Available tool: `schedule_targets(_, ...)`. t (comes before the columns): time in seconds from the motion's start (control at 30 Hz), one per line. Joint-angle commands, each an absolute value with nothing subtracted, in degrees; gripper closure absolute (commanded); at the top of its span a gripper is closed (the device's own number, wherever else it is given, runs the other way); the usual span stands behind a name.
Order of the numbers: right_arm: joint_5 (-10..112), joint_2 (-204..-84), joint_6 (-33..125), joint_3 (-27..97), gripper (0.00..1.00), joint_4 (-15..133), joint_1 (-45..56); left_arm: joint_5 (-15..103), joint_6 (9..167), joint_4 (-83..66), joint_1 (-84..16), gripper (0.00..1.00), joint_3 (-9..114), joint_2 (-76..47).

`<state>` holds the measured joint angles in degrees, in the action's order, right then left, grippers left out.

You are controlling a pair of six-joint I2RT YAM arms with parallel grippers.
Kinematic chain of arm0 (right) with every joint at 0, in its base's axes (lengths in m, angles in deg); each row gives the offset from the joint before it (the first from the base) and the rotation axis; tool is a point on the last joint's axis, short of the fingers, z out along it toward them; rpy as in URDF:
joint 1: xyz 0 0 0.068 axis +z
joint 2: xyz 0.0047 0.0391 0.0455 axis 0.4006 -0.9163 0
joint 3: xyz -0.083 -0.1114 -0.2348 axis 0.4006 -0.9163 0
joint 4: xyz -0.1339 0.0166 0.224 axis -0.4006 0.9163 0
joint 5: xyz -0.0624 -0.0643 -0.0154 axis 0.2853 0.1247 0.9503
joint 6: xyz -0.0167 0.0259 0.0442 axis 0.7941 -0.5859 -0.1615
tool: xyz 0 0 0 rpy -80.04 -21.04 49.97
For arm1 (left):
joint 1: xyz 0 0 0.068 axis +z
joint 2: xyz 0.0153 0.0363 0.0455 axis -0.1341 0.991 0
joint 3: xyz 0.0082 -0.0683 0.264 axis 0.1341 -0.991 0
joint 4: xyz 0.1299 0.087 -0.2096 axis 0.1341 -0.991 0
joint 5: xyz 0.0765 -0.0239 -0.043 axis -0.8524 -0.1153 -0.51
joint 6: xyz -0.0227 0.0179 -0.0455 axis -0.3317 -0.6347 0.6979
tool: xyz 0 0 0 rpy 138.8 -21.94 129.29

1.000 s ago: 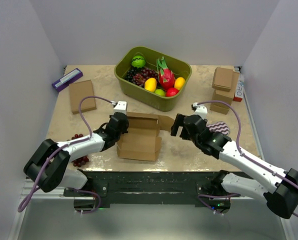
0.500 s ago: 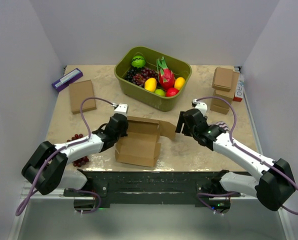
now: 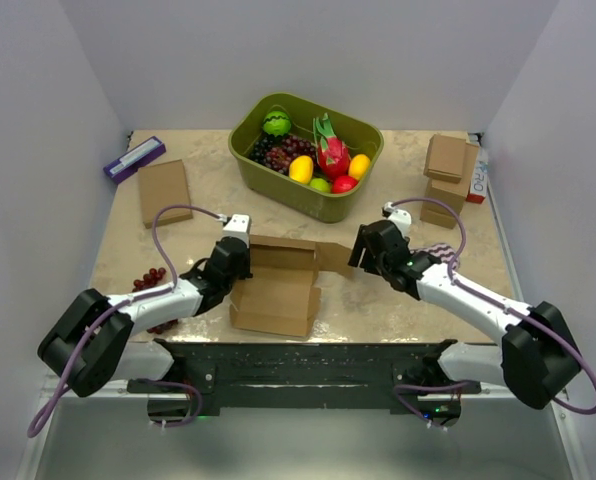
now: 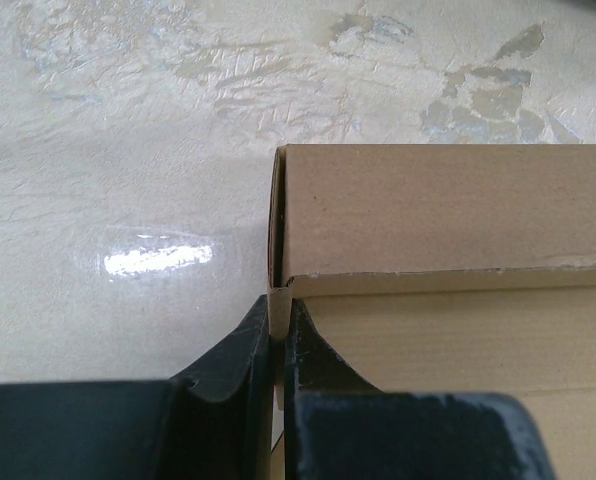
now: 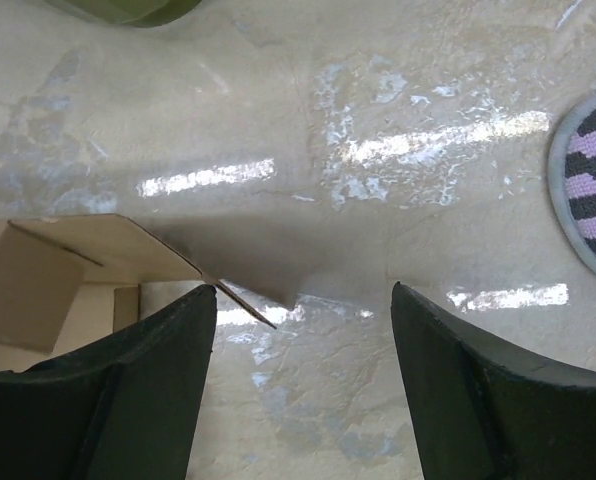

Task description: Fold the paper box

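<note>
Top view: your plain brown cardboard paper box (image 3: 276,290) lies half-formed on the beige marbled table (image 3: 378,305), just in front of the olive-green plastic tub of fruit (image 3: 308,201). Its rear wall stands upright and a loose flap reaches right. Compared with one second ago, the box sits slightly nearer the arm bases, and the left forearm lies lower, while the right one is drawn further in to the left. The left gripper (image 3: 239,268) meets the box's left wall; the right gripper (image 3: 357,257) hangs at the tip of the right-hand flap, much where it was before. Left wrist view: the left gripper (image 4: 278,322) has its black fingers (image 4: 240,348) pressed together on the thin upright side wall of the paper box (image 4: 448,210), one finger on each face of the cardboard. Right wrist view: the right gripper (image 5: 303,297) stands with its jaws wide apart. The pointed corner of the box flap (image 5: 108,245) lies between them, close to the left-hand finger; whether they touch you cannot tell. A purple-and-black striped round pad (image 5: 590,185) shows at the right edge.
</note>
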<state>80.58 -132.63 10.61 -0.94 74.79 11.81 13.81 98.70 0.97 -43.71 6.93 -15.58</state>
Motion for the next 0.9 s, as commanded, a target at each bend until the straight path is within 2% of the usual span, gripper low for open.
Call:
schedule_targets(0.0, 82.40, -132.24, 8.90, -1.44, 0.27, 69.76, 10.23, 12.56, 98.39, 4.86, -43.30, 1.00, 5.92, -16.83)
schedule_targets(0.23, 79.24, -129.79, 9.78, -2.32, 0.25, 65.97, 6.89, 12.83, 97.87, 4.16, -43.30, 1.00, 6.01, -16.83)
schedule_targets(0.4, 79.15, -130.21, 12.41, -1.00, 0.21, 68.35, 2.51, 12.65, 97.86, 3.81, -43.30, 1.00, 5.75, -17.44)
schedule_targets(0.5, 74.06, -132.76, 14.60, -1.97, 0.19, 64.67, 1.09, 12.92, 98.04, 3.72, -43.30, 1.00, 5.75, -17.71)
schedule_targets(0.6, 63.44, -139.87, 20.03, -1.53, 0.15, 58.51, 1.26, 13.53, 98.56, 3.98, -43.39, 1.00, 5.57, -18.06)
schedule_targets(0.67, 58.86, -144.45, 22.16, -1.53, 0.16, 54.21, 1.87, 14.15, 98.92, 4.33, -43.30, 1.00, 5.66, -18.23)
schedule_targets(0.87, 50.33, -145.87, 22.53, -4.60, 0.17, 45.50, 4.15, 14.76, 100.06, 4.68, -43.39, 1.00, 5.92, -17.97)
